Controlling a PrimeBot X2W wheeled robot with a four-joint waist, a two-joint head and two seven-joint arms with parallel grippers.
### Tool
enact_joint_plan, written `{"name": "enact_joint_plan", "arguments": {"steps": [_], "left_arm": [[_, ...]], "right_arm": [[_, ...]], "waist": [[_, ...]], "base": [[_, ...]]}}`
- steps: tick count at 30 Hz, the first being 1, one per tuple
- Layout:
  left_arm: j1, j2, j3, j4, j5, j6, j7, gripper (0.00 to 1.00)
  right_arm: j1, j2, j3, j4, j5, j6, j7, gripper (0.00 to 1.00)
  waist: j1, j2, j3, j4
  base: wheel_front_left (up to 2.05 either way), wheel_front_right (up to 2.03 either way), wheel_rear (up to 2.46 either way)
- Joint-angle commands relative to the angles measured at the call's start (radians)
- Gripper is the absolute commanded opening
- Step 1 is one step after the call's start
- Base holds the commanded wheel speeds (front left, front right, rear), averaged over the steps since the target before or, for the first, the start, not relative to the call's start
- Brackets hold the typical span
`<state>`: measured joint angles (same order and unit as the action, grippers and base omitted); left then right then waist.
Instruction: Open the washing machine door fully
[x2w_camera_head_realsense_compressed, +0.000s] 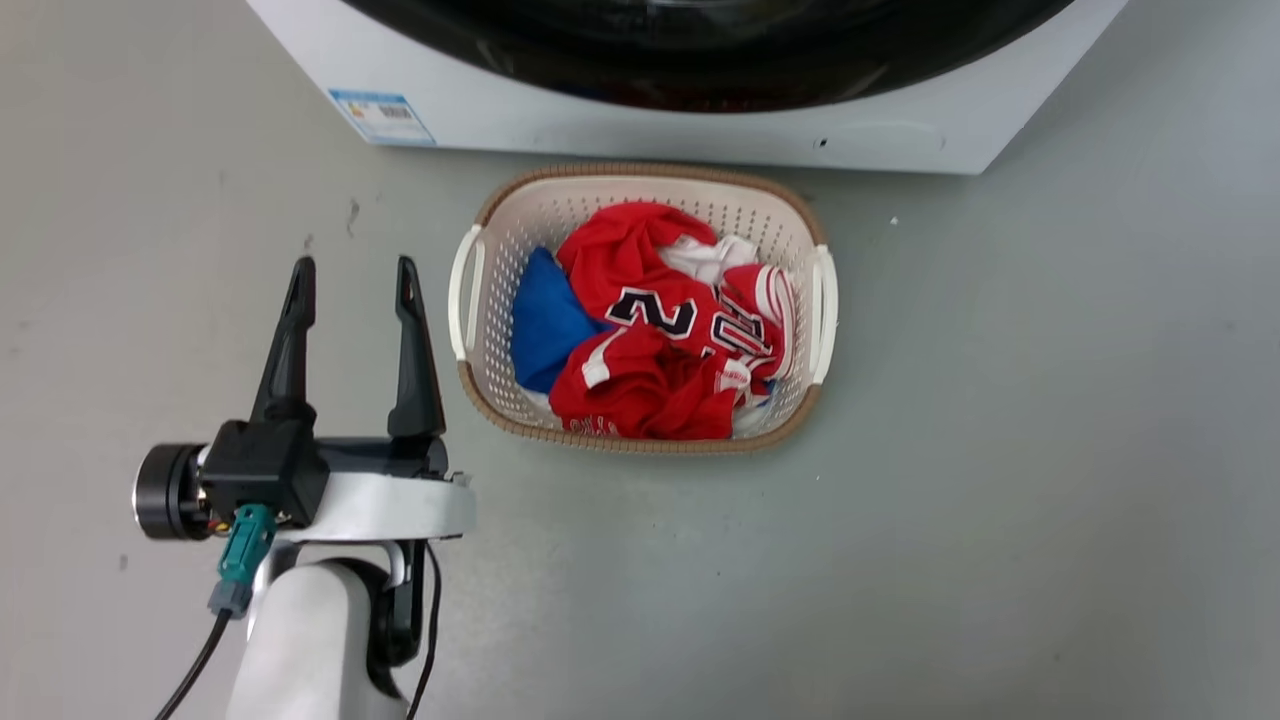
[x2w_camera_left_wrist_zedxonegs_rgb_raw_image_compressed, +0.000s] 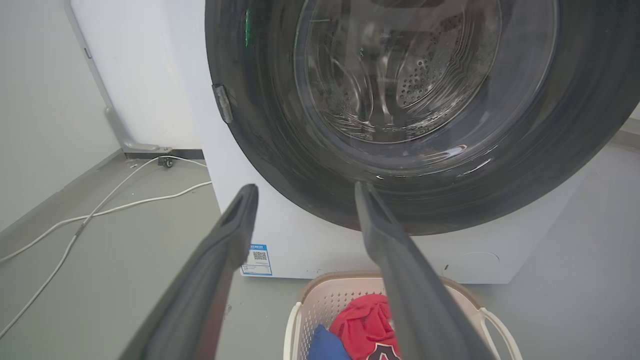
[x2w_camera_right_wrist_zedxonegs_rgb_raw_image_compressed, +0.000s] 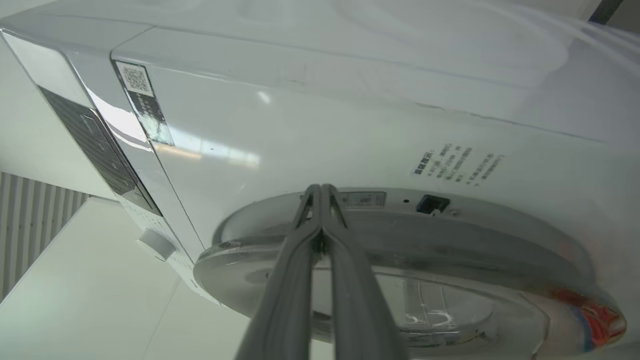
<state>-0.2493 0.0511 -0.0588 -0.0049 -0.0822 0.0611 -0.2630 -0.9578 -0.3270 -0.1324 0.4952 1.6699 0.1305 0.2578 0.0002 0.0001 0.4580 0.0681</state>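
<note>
The washing machine door (x2w_camera_left_wrist_zedxonegs_rgb_raw_image_compressed: 565, 150) is glossy black around a clear glass bowl (x2w_camera_left_wrist_zedxonegs_rgb_raw_image_compressed: 400, 75), the basket (x2w_camera_head_realsense_compressed: 600, 212) matt perforated plastic.

Left tool (x2w_camera_head_realsense_compressed: 355, 268) points forward, fingers spread apart; right tool (x2w_camera_right_wrist_zedxonegs_rgb_raw_image_compressed: 320, 190) has its fingers pressed together.

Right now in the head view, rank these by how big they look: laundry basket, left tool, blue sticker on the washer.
1. laundry basket
2. left tool, though nearness to the camera inflates it
3. blue sticker
</note>
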Motion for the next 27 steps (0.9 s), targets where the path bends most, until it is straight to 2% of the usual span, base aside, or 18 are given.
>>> {"name": "enact_joint_plan", "arguments": {"steps": [1, 3, 6, 15, 21, 27], "left_arm": [[-0.021, -0.001, -0.006, -0.006, 0.000, -0.004, -0.003, 1.00], [-0.048, -0.001, -0.025, -0.012, -0.015, 0.003, -0.003, 1.00], [-0.058, -0.001, -0.041, -0.016, -0.025, 0.009, -0.003, 1.00], [-0.077, -0.001, -0.062, -0.013, -0.045, 0.018, -0.003, 1.00], [-0.086, -0.001, -0.073, -0.018, -0.055, 0.028, -0.003, 1.00], [-0.068, -0.001, -0.062, -0.007, -0.053, 0.030, -0.003, 1.00]], "right_arm": [[-0.036, -0.017, 0.013, 0.023, -0.012, 0.000, 0.014, 0.00], [-0.135, -0.050, 0.059, 0.082, -0.045, 0.000, 0.062, 0.00], [-0.192, -0.068, 0.090, 0.117, -0.075, 0.000, 0.081, 0.00], [-0.329, -0.069, 0.172, 0.190, -0.141, 0.000, 0.134, 0.00], [-0.346, -0.063, 0.218, 0.213, -0.168, 0.000, 0.186, 0.00], [-0.291, -0.054, 0.242, 0.193, -0.163, 0.000, 0.235, 0.00]], "waist": [[-0.0002, -0.0001, 0.042, 0.016], [-0.0002, -0.0001, 0.083, 0.033], [-0.0002, -0.0001, 0.108, 0.043], [-0.0002, -0.0001, 0.154, 0.060], [-0.0002, -0.0001, 0.159, 0.070], [-0.0002, -0.0001, 0.131, 0.065]], "base": [[0.00, 0.00, 0.00], [0.00, 0.00, 0.00], [0.00, 0.00, 0.00], [0.00, 0.00, 0.00], [0.00, 0.00, 0.00], [0.00, 0.00, 0.00]]}}
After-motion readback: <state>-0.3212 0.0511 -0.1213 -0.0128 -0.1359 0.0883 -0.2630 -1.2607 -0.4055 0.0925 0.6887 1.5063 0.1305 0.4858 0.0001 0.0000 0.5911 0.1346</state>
